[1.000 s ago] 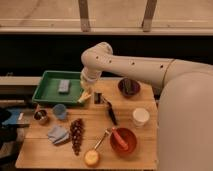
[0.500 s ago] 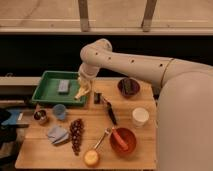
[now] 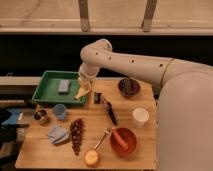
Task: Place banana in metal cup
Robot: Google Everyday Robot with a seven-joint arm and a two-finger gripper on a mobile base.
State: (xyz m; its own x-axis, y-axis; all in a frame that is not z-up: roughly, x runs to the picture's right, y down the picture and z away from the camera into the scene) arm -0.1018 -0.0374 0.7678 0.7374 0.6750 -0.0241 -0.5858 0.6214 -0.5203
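The end effector (image 3: 85,83) hangs over the right rim of the green tray (image 3: 44,95), at the back left of the bench (image 3: 145,152). Its fingers are pinched on the upper end of the banana (image 3: 81,93), which dangles below them, tilted. Whether the banana's lower tip touches the tray rim cannot be told.

Inside the tray lies one grey-blue block (image 3: 63,86), near the middle of its floor.

The metal cup (image 3: 41,117) stands upright at the bench's left edge, in front of the tray and just beside the light blue cup (image 3: 60,111). Its inside is dark and what it contains, if anything, cannot be made out. The banana is apart from it, further back and to the right.

At the back right a dark bowl (image 3: 129,86) holds something dark, too dim to name. A white cup (image 3: 140,116) stands in front of it, and nearer the front edge a red bowl (image 3: 123,141) has a reddish stick-like thing leaning in it
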